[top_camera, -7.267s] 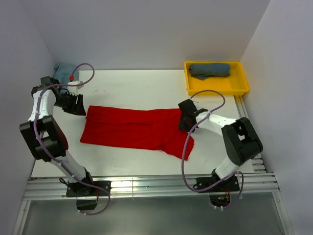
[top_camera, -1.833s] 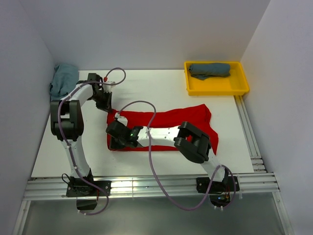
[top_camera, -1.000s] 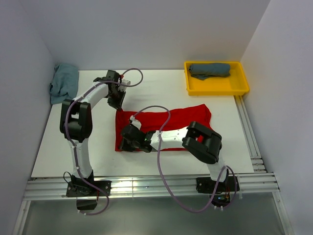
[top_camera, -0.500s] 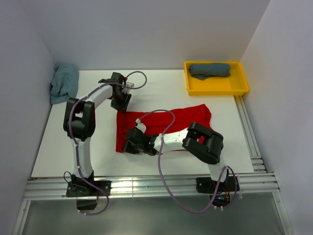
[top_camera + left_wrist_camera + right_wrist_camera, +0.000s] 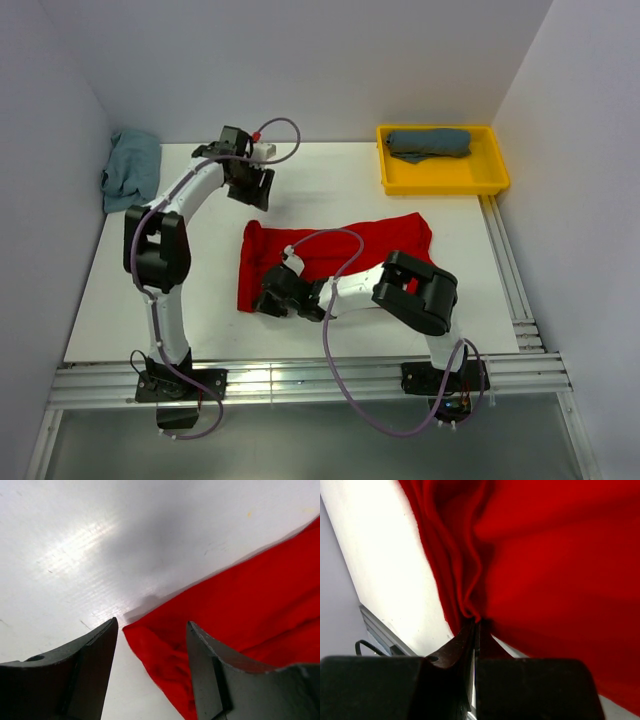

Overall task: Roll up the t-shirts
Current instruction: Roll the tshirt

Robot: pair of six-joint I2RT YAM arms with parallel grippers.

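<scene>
Far left we see the pale teal shirt [image 5: 130, 170]. Our left claw [image 5: 151, 625] hangs open over a far corner of the red shirt [image 5: 390, 240] mid-table, and our right claw [image 5: 475, 622] pinches its near edge tight. The blue-grey shirt [image 5: 428, 142] lies in the yellow tray [image 5: 440, 180].

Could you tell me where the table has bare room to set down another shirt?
Bare: the far strip of table between the left gripper and the yellow tray, plus the right edge. Crowded: the middle, where the right gripper pinches the red t-shirt.
</scene>
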